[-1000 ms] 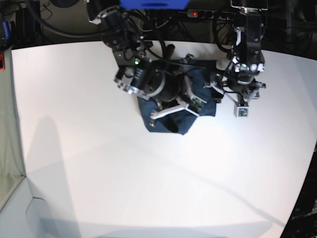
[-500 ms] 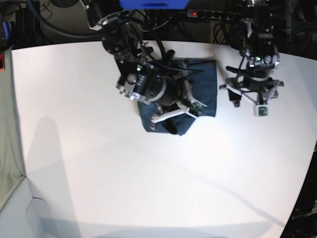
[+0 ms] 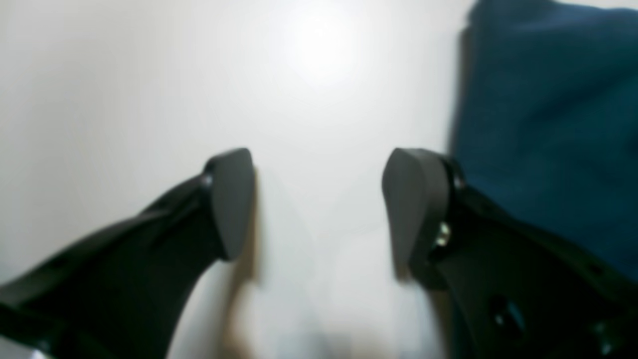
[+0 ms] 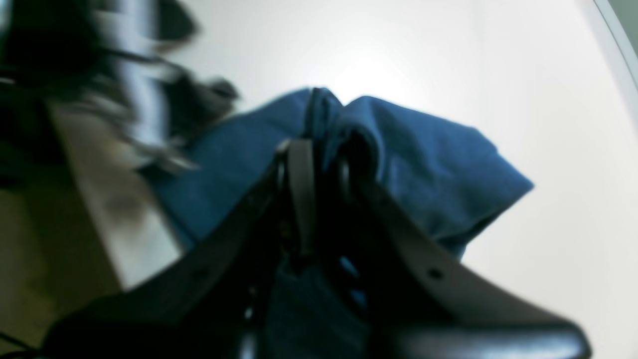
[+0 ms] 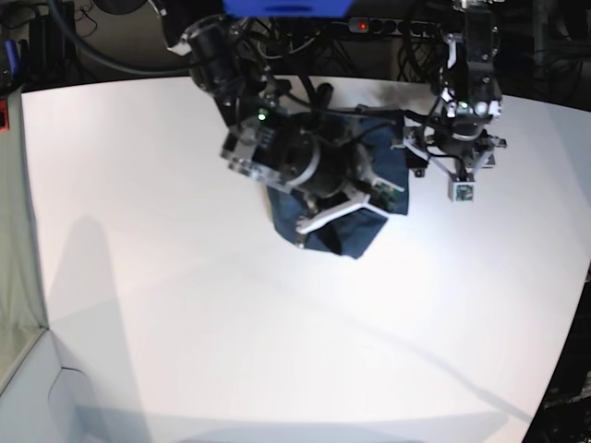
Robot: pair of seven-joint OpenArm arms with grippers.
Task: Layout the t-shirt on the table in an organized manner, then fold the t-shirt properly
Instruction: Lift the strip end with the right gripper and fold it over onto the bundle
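The near part of the counter [image 5: 277, 351] is bare white, with a soft shadow across it. The navy t-shirt [image 5: 337, 235] lies bunched toward the far edge of the counter, around the middle of that edge, and does not lie flat; a loose corner of it points toward the near edge.

The right end effector [image 5: 343, 210] sits over the t-shirt [image 4: 428, 164], and the right wrist view shows its two dark fingers [image 4: 299, 189] pressed close together with a ridge of blue cloth pinched between them, so it is clenched on the t-shirt. The cloth rises to a peak at the fingers and falls away on both sides, one fold ending in a blunt corner over the white counter [image 4: 548, 99].

Toward the right edge of the counter, just beside the t-shirt, the left end effector [image 5: 459, 180] hangs over bare counter. In the left wrist view its fingers [image 3: 232, 199] stand well apart with only the white counter [image 3: 149, 75] between them, so the left end effector [image 3: 319, 204] is released and holds nothing. The edge of the t-shirt [image 3: 548, 124] lies just beyond one finger; the view is too blurred to tell whether that finger touches the cloth.

Behind the far edge, dark cables and a blue panel [image 5: 286, 7] are seen.
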